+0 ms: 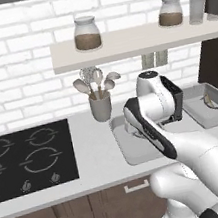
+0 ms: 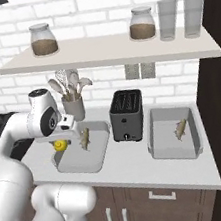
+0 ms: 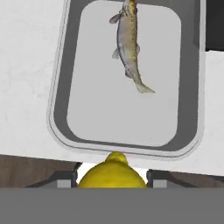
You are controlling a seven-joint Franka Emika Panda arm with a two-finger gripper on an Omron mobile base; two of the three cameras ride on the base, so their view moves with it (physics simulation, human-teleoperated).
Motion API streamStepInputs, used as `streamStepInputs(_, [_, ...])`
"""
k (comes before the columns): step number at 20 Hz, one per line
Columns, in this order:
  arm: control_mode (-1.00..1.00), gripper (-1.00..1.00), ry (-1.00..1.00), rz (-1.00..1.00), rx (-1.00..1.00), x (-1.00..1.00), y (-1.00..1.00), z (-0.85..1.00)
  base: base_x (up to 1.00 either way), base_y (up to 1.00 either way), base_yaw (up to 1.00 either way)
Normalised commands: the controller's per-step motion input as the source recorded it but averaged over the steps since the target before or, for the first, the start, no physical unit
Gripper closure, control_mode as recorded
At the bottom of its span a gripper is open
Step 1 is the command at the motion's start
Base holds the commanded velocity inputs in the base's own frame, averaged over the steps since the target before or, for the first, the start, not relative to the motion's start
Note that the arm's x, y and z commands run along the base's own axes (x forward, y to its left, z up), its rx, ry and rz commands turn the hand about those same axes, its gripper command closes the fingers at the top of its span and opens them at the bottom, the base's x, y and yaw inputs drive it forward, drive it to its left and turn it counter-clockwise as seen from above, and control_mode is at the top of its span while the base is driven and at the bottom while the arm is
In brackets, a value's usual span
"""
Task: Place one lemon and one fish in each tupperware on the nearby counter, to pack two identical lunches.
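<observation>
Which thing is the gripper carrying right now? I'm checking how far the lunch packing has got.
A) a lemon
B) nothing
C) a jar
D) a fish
A: in the hand view the yellow lemon sits between the gripper fingers above the near rim of the tupperware, where a fish already lies.

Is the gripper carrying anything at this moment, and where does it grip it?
Yes. The gripper holds a yellow lemon, a finger on each side of its round body, above the near end of the tupperware with a fish in it.
</observation>
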Motion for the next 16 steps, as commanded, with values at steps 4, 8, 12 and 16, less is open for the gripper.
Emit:
streamStepInputs(4, [-1.0,1.0,-0.07,0.0,0.0,0.67,-0.13,-0.4,0.0,0.0,0.0])
streamStepInputs(8, [-1.0,1.0,0.0,0.08,0.0,0.11,0.1,-0.23,0.0,0.0,0.0])
streamStepInputs(12, [-1.0,1.0,-0.15,0.14,0.0,0.14,0.2,-0.33,0.0,0.0,0.0])
streamStepInputs(16, [-1.0,1.0,-0.18,0.11,0.0,0.37,0.01,-0.49,0.0,0.0,0.0])
